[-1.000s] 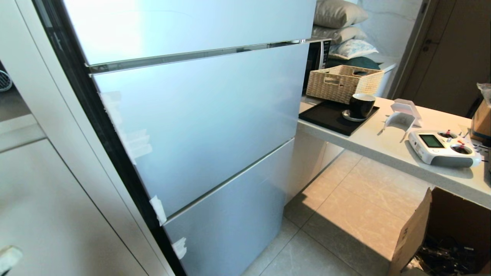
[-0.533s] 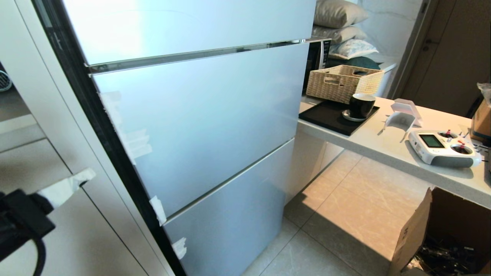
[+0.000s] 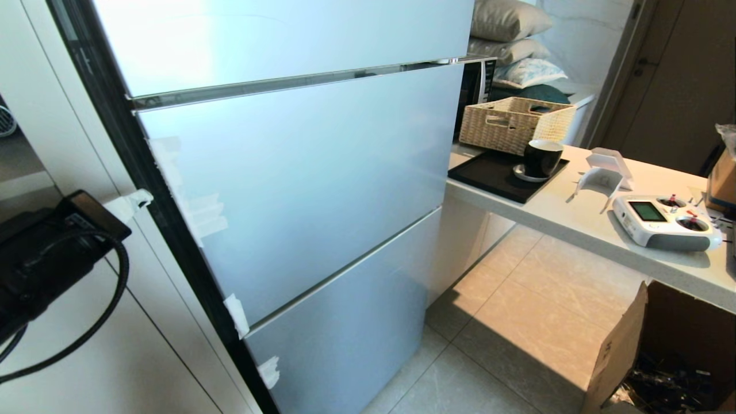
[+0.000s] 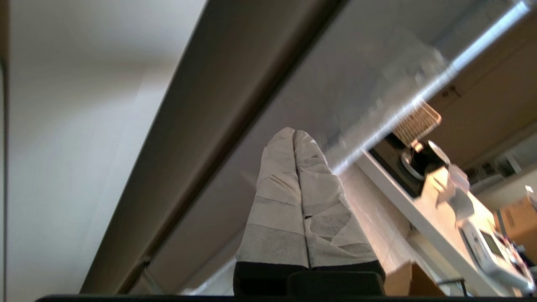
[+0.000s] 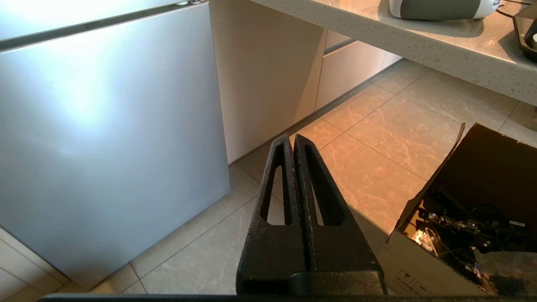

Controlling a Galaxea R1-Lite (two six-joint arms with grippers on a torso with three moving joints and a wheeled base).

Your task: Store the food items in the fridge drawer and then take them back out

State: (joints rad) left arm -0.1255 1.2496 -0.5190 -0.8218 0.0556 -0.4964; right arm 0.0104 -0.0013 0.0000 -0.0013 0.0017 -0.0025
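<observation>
No food item or fridge drawer shows; the fridge (image 3: 299, 167) stands shut. The left gripper (image 3: 135, 201), taped fingers pressed together and empty, points at the fridge's dark side edge, where it may slip off and never catch the door. The right gripper (image 5: 293, 140), closed and empty, hangs over the floor (image 5: 377, 138).

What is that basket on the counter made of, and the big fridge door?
The basket looks like woven wicker or rattan: tan strands crisscross in a visible weave, though it could be plastic imitation. The fridge door looks like smooth glass or coated metal in pale silver-blue, with a soft sheen that catches the light.
</observation>
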